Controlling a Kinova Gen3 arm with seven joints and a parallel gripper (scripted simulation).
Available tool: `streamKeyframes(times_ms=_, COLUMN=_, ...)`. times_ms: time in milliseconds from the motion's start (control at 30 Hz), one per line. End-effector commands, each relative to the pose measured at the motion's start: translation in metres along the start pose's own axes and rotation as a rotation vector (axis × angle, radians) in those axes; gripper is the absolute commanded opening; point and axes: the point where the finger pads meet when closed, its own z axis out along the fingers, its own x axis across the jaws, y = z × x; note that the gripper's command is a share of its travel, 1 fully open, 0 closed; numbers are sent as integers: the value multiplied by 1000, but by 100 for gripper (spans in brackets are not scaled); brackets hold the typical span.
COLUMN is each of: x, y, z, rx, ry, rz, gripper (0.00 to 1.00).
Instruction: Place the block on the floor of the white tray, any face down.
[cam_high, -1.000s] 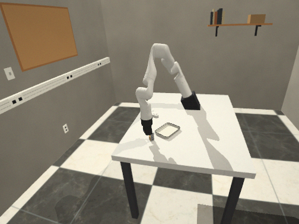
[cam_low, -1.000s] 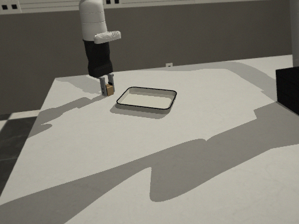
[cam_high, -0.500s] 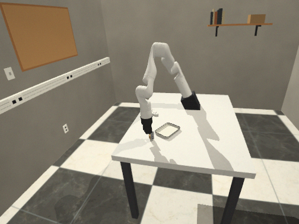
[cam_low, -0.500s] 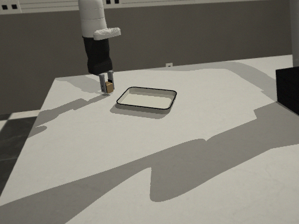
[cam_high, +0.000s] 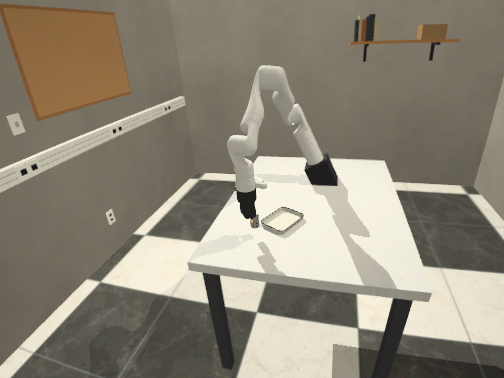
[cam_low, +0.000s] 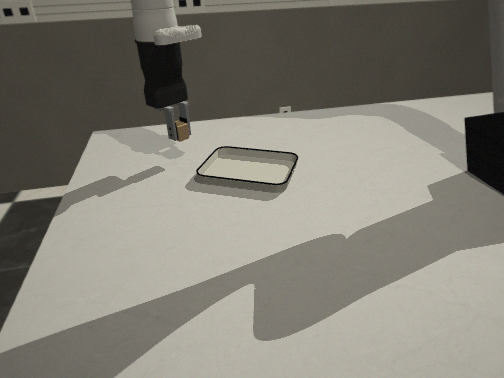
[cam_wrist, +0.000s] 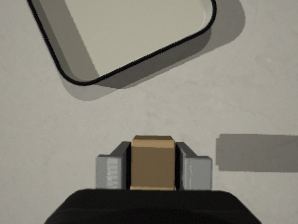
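The white arm arches high and drops its black wrist straight down — the tool hangs above the tabletop, grey fingers clamped on the block.

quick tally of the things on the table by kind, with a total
block: 1, tan, held in the pincer above the table top
tray: 1, white with a dark rim
robot arm base: 1, black
total: 3

Wrist view: white tray cut off by top edge; far corners unseen. Block underside hidden behind black gripper body.
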Motion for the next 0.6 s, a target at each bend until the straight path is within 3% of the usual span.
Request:
streamKeyframes(times_ms=0, x=1, y=1, z=-6, rx=-2, ry=3, rz=0, gripper=0)
streamKeyframes(times_ms=567, x=1, y=1, z=-13, rx=-2, ry=3, rz=0, gripper=0)
